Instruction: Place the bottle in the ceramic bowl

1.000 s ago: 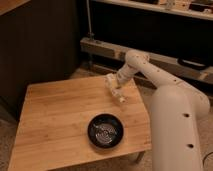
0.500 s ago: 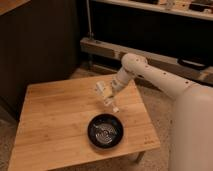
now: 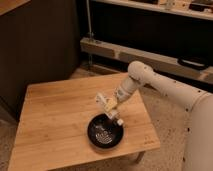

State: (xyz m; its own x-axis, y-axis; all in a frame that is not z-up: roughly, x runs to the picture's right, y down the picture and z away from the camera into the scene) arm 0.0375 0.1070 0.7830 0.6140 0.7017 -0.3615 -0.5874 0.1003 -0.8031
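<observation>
Hovering over the tabletop (image 3: 55,120), the hand (image 3: 113,109) sits at the end of the white arm (image 3: 150,80), which reaches in from the right side and bends down toward the middle of the wooden surface. The hand is empty and opening: its fingers are cream-coloured with a yellowish patch, held tilted, clear of the wood. A pale bit pokes out just below the hand, toward the bowl; I cannot tell whether that is a fingertip or another part of the hand.

The bowl (image 3: 104,133) is directly below the hand and slightly to its left, round, glossy black, with pale swirl marks inside. It rests flat on the tabletop near the front edge. The hand's lower tip overlaps the bowl's far rim in this view; cannot tell if they touch. The empty hand is above that far rim, not inside the bowl.
</observation>
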